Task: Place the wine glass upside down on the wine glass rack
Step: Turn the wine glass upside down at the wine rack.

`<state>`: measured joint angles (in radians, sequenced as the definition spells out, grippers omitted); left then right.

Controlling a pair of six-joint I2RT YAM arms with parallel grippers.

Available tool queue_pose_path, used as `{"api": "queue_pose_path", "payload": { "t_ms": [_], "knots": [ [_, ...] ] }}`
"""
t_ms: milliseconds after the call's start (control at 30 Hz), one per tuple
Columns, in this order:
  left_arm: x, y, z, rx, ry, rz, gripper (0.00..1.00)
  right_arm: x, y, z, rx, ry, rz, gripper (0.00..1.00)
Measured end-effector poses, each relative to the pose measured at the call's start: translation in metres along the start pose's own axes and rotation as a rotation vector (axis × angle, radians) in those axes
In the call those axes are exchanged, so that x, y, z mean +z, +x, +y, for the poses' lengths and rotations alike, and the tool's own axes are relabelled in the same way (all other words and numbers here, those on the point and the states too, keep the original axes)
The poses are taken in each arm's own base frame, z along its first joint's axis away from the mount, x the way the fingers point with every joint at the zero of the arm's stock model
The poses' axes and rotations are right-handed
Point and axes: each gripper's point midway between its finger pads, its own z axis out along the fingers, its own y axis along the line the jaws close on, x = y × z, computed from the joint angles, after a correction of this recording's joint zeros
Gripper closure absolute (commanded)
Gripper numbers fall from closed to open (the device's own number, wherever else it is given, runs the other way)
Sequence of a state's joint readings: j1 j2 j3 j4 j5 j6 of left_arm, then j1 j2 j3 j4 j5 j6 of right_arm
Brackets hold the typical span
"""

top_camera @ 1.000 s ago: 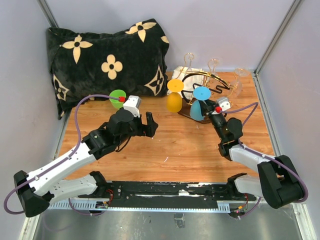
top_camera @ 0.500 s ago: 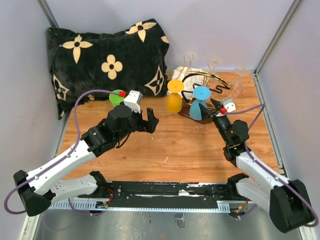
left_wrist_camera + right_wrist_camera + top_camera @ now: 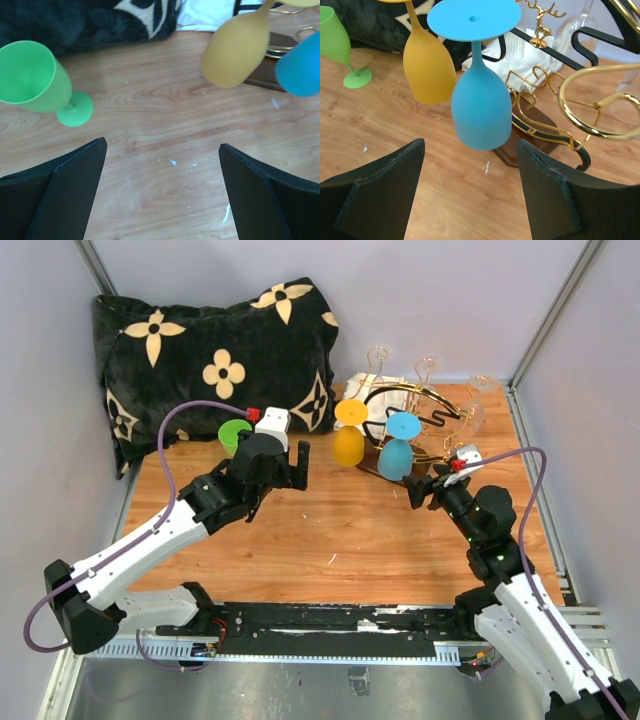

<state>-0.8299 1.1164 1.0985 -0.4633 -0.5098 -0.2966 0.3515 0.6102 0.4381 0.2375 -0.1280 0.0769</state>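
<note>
- Green wine glass (image 3: 236, 434) (image 3: 35, 77) (image 3: 332, 32) stands upright on its own foot, far left on the wooden table (image 3: 330, 530), right in front of the black flowered pillow (image 3: 200, 350) and well away from the rack
- Left gripper (image 3: 282, 468) (image 3: 162, 150) hovers just near and to the right of it, fingers spread wide with only bare wood between them, touching nothing
- Moving right, the yellow wine glass (image 3: 348, 445) (image 3: 235, 52) (image 3: 427, 67) hangs upside down, foot up and bowl down, on the left side of the rack
- Beside it, the blue wine glass (image 3: 396, 458) (image 3: 300, 67) (image 3: 481, 112) is upside down on the rack too, its flat foot on top and its bowl low over the dark base; whether bowl and base touch, I can't tell
- And the wine glass rack (image 3: 432, 410) (image 3: 527, 125) itself, with gold wire, a black ring and a brown wooden base, stands far right of centre on the table, with a white cloth (image 3: 372, 390) (image 3: 490, 55) just behind it
- Clear glasses (image 3: 428, 368) hang upside down along its far side
- Right gripper (image 3: 425, 490) (image 3: 471, 145) sits just near and to the right of the blue glass, fingers apart and holding nothing; the wrist view has the blue bowl framed between the two pads with a clear gap on each side
</note>
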Motion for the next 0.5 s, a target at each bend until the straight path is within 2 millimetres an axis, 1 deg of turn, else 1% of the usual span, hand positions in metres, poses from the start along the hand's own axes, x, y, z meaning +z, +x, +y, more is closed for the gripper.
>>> {"api": "queue_pose_path", "payload": {
  "t_ms": [67,133,233,300,367,433,500],
  "knots": [
    [0.005,0.005,0.006,0.009,-0.03,0.02,0.0,-0.012,-0.003,-0.001,0.012,0.017,0.056,0.24],
    [0.007,0.009,0.013,0.016,-0.057,0.037,0.0,-0.023,-0.01,-0.005,0.013,0.044,0.085,0.24],
    [0.007,0.008,0.024,0.015,-0.094,0.038,0.0,-0.046,-0.023,-0.015,0.01,0.114,0.104,0.22],
    [0.008,0.008,0.034,0.007,-0.119,0.048,0.0,-0.062,-0.027,-0.023,0.007,0.167,0.106,0.22],
    [0.011,0.005,0.054,-0.021,-0.164,0.06,0.0,-0.08,-0.034,-0.033,0.004,0.235,0.085,0.22],
    [0.013,0.002,0.083,-0.058,-0.237,0.066,0.0,-0.095,-0.043,-0.042,0.001,0.294,0.057,0.22],
    [0.012,0.001,0.109,-0.084,-0.307,0.072,0.0,-0.11,-0.057,-0.051,-0.006,0.358,0.015,0.21]
  ]
}}
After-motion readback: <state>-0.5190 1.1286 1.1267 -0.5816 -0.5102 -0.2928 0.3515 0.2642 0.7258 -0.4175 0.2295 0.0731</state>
